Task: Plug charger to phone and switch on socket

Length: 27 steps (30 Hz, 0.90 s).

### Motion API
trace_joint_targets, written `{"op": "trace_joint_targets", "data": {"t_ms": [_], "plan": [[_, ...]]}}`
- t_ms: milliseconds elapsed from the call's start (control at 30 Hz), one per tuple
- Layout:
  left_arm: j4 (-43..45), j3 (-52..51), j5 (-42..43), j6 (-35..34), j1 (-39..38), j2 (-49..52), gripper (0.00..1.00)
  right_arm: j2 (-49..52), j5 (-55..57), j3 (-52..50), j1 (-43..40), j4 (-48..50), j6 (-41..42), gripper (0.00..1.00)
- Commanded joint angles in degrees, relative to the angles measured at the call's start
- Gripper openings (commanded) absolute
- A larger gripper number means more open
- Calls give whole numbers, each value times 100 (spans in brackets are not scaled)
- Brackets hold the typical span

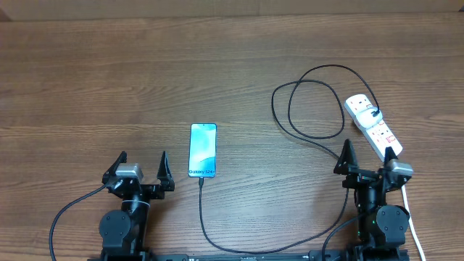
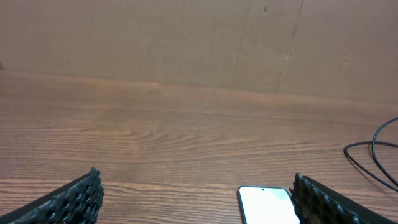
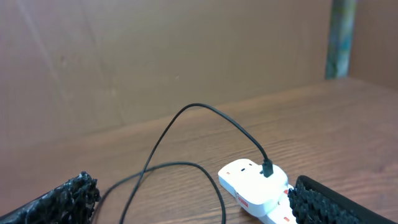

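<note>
The phone (image 1: 203,150) lies flat on the wooden table (image 1: 87,87), screen up. Its long axis runs straight away from you, with the "Galaxy" end nearest the arms. The charger (image 1: 201,206) meets that near edge. Its plug tip (image 1: 201,180) touches the phone's bottom end, but from above you cannot tell whether it is fully seated. From there the black cable runs toward you, sweeps right of the phone, and loops up to the socket (image 1: 372,125).

The socket sits well to the right of the phone. It lies on a diagonal, its far end angled back toward the phone and its near end pointing away to the right. In the right wrist view the cable's other end already stands in the socket's middle outlet (image 3: 267,168).

Your left gripper (image 1: 143,161) is just left of the phone's near end, jaws spread fully wide and holding nothing. In its own camera the phone (image 2: 264,204) sits just inside the right finger. Your right gripper (image 1: 368,154) is far to the right of the phone, also spread wide and empty. The socket's near end sits right at its fingertips.

So the split looks plain: the left arm is nearer for any push on the plug, straight along the phone's long axis. The right arm is nearer for the switch, and should reach forward along the socket's diagonal.
</note>
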Motion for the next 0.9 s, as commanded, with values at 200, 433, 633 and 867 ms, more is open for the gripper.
{"op": "trace_joint_targets", "data": {"t_ms": [200, 433, 633, 867], "plan": [[-2, -24, 7, -39, 48, -59, 100, -57, -538, -61, 26, -20, -1309, 100], [-2, -24, 7, -39, 48, -59, 99, -57, -621, -61, 26, -37, -1364, 100], [-2, -24, 7, -39, 48, -59, 99, -57, -549, -61, 28, -13, -1364, 100], [-2, -24, 7, -39, 48, -59, 100, -57, -549, -59, 28, -13, -1364, 100]]}}
